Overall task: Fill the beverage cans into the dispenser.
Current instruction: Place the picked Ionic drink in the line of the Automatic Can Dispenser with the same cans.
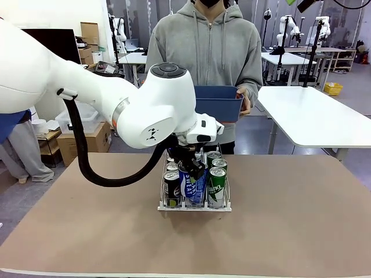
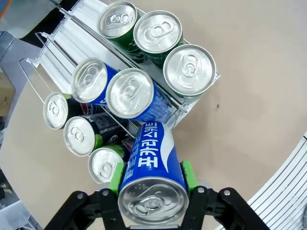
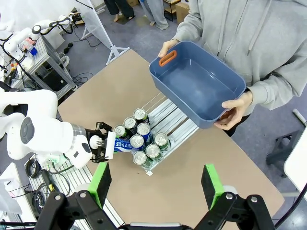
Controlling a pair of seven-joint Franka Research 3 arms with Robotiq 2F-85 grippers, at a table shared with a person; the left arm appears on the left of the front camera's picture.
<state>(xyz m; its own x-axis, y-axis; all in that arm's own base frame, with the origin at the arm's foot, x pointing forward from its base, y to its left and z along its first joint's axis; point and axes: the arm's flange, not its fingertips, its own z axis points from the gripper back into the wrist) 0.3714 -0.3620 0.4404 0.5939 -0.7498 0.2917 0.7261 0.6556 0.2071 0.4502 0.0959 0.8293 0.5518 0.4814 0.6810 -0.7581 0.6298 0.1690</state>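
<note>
The dispenser, a clear three-lane rack with thin wire dividers and a white ribbed base, sits at the middle of the brown table. Upright cans fill its front: three green cans in one lane, two blue cans in the middle lane, black cans in the third. All show round silver tops with pull tabs.

The left gripper is clenched on a blue can with white lettering, its green pads pressed to the can's opposite sides. The left wrist view shows this can tilted, its far end at the rack's front edge near the middle lane. In the front view the white left arm reaches in from the side, wrist bent down over the rack, and partly hides the cans.

The right gripper hangs high above the table, jaws spread wide and empty. Its view shows a person holding a blue rectangular plastic tub, smooth-walled, in both hands beyond the rack.
</note>
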